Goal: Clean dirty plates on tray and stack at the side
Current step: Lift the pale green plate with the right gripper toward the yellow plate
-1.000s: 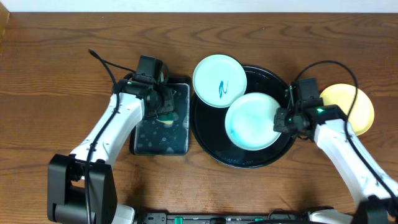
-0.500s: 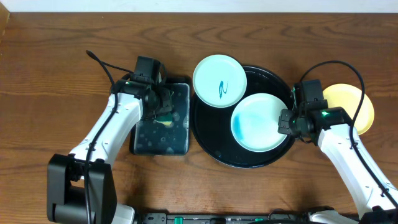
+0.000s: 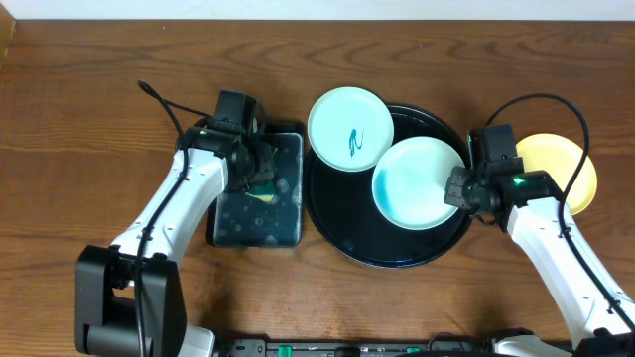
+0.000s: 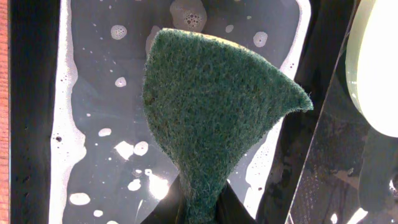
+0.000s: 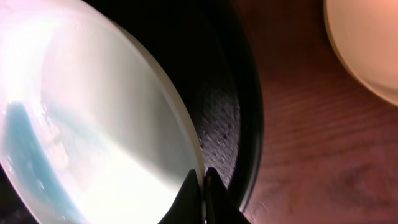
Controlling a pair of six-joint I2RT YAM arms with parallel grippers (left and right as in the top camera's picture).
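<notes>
Sponge (image 4: 211, 118) pinched by the left gripper (image 4: 199, 208) hangs over the soapy rectangular tray (image 3: 248, 223). Marked aqua plate (image 3: 349, 115) overlaps the round tray's (image 3: 387, 256) far-left rim. The right gripper (image 5: 202, 186) pinches the blue-smeared aqua plate's (image 3: 417, 183) right edge, and the yellow plate (image 3: 571, 164) lies just outside the right rim.

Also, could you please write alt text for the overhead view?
The right gripper pinches the rim of a mint plate over the round black tray. The left gripper holds a sponge above a soapy rectangular tray. A squiggle-marked mint plate overlaps the round tray's rim; a yellow plate sits at right.
</notes>
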